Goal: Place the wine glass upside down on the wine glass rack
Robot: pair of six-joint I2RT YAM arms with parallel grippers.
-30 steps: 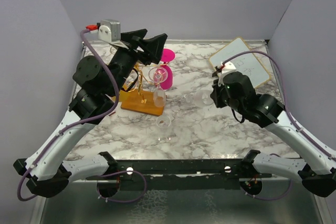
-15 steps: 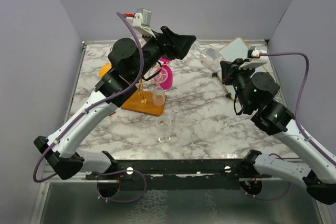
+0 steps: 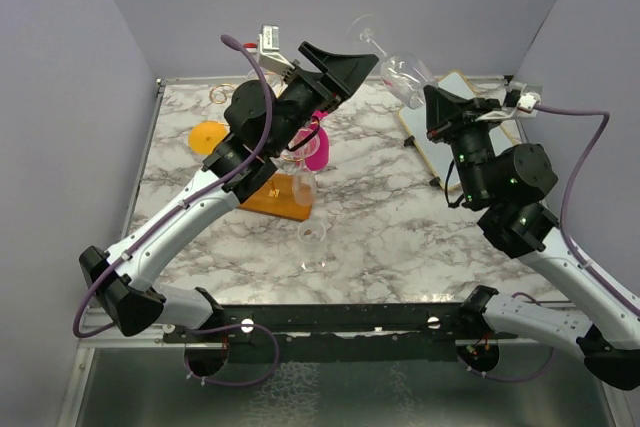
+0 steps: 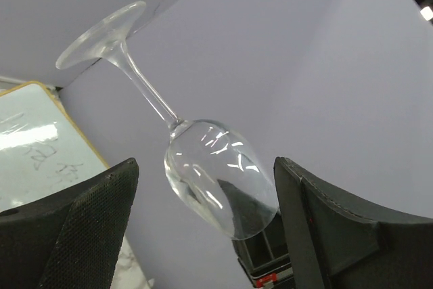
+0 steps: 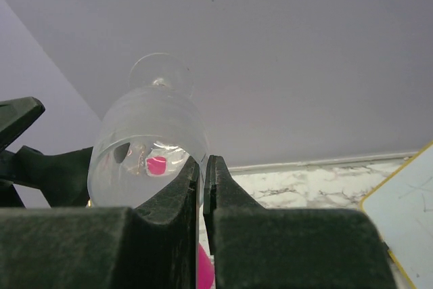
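At the right jaws: clenched almost shut, with the thin rim wall of the wine glass (image 5: 149, 140) pinched in the gap. The bowl sits just beyond the tips and the foot is farthest away.

Top view: the glass is airborne above the far right of the counter (image 3: 400, 237). It is tilted, foot high and pointing to about 11 o'clock, bowl mouth low toward the right jaws.

Left jaws: released and spread wide. The wrist view frames the bowl between them with clear space on both sides, so no contact.

Change over the last second:
- The right arm (image 3: 500, 177) was low by the counter and has risen at each step. The glass is now well clear of the surface.
- The left arm (image 3: 250, 122) was hunched over the wine glass rack (image 3: 275, 199) and has swung across, its jaws now at 9 o'clock of the glass and close.

The rack lies at about 8 o'clock from the glass, well apart, and the left arm partly hides its wire. A pink glass (image 3: 318, 150) stands just behind it, and a clear glass (image 3: 313, 237) stands on the counter at its 5 o'clock.

Judgement: pick-up is done and the glass is partly inverted already. The posture looks like a handover or regrasp in mid-air. Hanging is not yet begun
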